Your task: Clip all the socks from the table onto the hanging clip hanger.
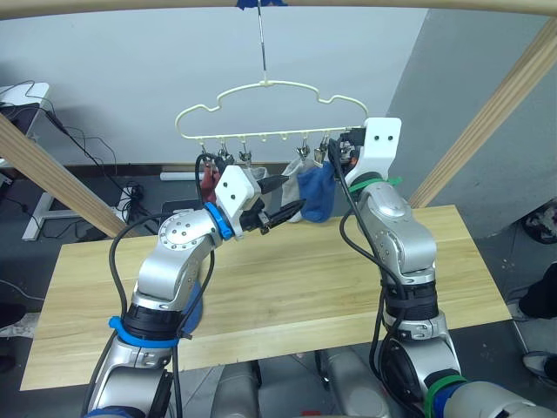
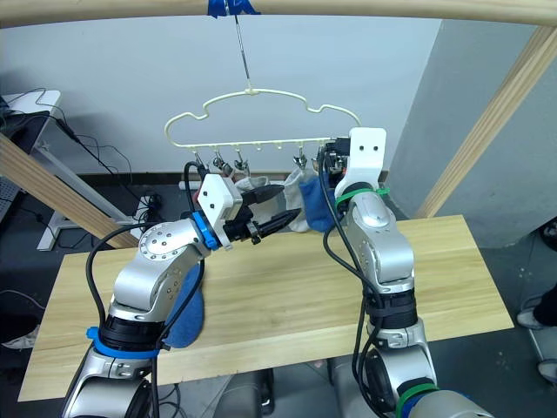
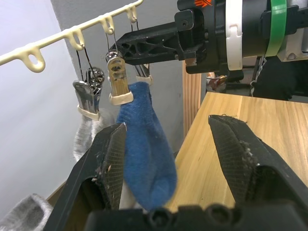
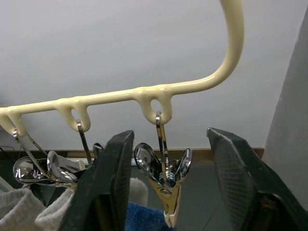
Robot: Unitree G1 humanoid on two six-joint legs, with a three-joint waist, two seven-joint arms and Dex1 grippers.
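The pale-yellow clip hanger point(image 1: 270, 113) hangs by its hook above the far edge of the table point(image 1: 305, 287). From its clips hang two red socks point(image 1: 207, 185), two grey socks point(image 1: 294, 174) and a blue sock point(image 1: 318, 196). My left gripper point(image 1: 291, 196) is open and empty, just in front of the hanging blue sock point(image 3: 144, 144). My right gripper point(image 4: 168, 139) is raised at the hanger's right end, open, its fingers either side of a metal clip point(image 4: 166, 192). Another blue sock point(image 2: 184, 320) lies on the table under my left arm, partly hidden.
A thick wooden pole point(image 1: 392, 7) runs across the top and carries the hanger's hook. Slanted wooden beams stand at the left point(image 1: 52, 174) and right point(image 1: 496, 113). Cables and a desk point(image 1: 22, 96) are on the floor behind the table.
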